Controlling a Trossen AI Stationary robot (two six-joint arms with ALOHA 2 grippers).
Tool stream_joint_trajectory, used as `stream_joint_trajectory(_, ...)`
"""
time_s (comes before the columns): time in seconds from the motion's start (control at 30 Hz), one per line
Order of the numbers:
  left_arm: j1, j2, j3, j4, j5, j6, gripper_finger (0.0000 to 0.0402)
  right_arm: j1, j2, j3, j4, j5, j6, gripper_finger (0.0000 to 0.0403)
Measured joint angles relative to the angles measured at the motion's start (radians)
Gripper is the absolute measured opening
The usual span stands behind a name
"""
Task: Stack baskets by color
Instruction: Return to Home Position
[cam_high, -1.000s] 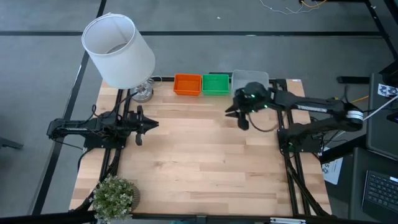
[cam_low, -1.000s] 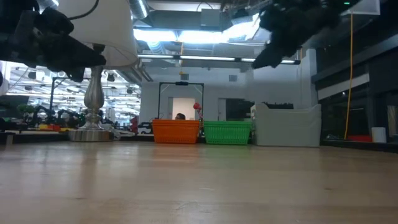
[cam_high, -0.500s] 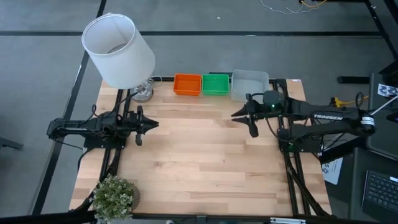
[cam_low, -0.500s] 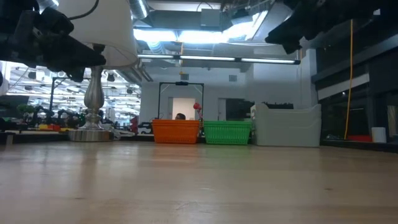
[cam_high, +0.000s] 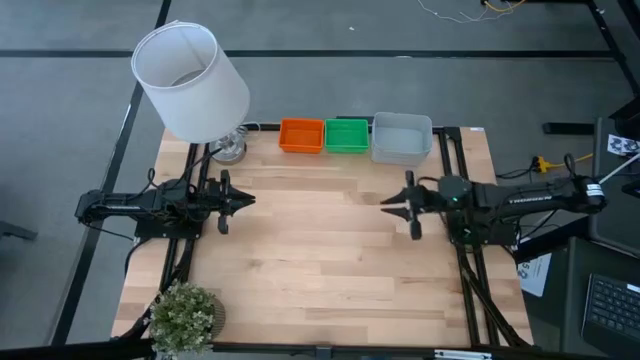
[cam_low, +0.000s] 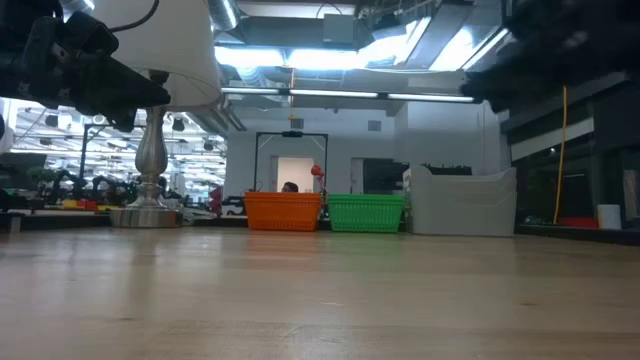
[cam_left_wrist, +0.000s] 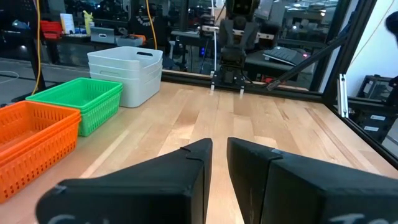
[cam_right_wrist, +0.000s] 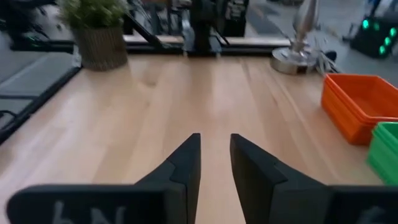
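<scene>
I take the lamp (cam_high: 190, 80) as my mark. All the baskets sit in one row along the same table (cam_high: 320, 270) edge as its base. The orange baskets (cam_high: 301, 135) are nearest the lamp, the green baskets (cam_high: 347, 134) just beside them, and the grey-white baskets (cam_high: 401, 137) farthest from it. In my left wrist view the orange and grey-white ones show layered rims, one nested in another. I cannot count the green ones.

The left gripper (cam_high: 245, 200) hangs over bare wood on the lamp's side of the table, a little out from the lamp's base toward the table's middle. Its fingers are only slightly apart, with nothing between them. The right gripper (cam_high: 385, 201) hangs well apart from the lamp, off the grey-white end of the row and pointing back toward the left gripper. Its fingers also stand a narrow gap apart, holding nothing.
</scene>
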Motion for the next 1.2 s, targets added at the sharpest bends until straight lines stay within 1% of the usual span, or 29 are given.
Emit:
stream_joint_trajectory(0.07, 0.000, 0.000, 0.000, 0.000, 0.000, 0.000, 0.0042, 0.024, -0.075, -0.075, 0.047, 0.000, 0.000, 0.0087)
stream_joint_trajectory(0.13, 0.000, 0.000, 0.000, 0.000, 0.000, 0.000, 0.0042, 0.045, -0.157, -0.134, 0.057, 0.001, 0.000, 0.0087)
stream_joint_trajectory(0.33, 0.000, 0.000, 0.000, 0.000, 0.000, 0.000, 0.0042, 0.094, -0.391, -0.239, 0.097, 0.026, 0.000, 0.0087)
stream_joint_trajectory(0.5, 0.000, 0.000, 0.000, 0.000, 0.000, 0.000, 0.0042, 0.118, -0.530, -0.253, 0.055, 0.025, -0.002, 0.0087)
stream_joint_trajectory(0.73, 0.000, 0.000, 0.000, 0.000, 0.000, 0.000, 0.0042, 0.118, -0.690, -0.253, -0.098, 0.019, -0.035, 0.0087)
stream_joint_trajectory(0.8, 0.000, 0.000, 0.000, 0.000, 0.000, 0.000, 0.0042, 0.118, -0.725, -0.253, -0.151, 0.018, 0.008, 0.0087)
stream_joint_trajectory(0.9, 0.000, 0.000, 0.000, 0.000, 0.000, 0.000, 0.0042, 0.118, -0.729, -0.254, -0.194, 0.015, 0.055, 0.0087)
stream_joint_trajectory(0.97, 0.000, 0.000, 0.000, 0.000, 0.000, 0.000, 0.0042, 0.118, -0.728, -0.254, -0.197, 0.010, 0.052, 0.0087)
stream_joint_trajectory(1.2, 0.000, 0.000, 0.000, 0.000, 0.000, 0.000, 0.0042, 0.118, -0.729, -0.254, -0.307, 0.009, 0.055, 0.0087)
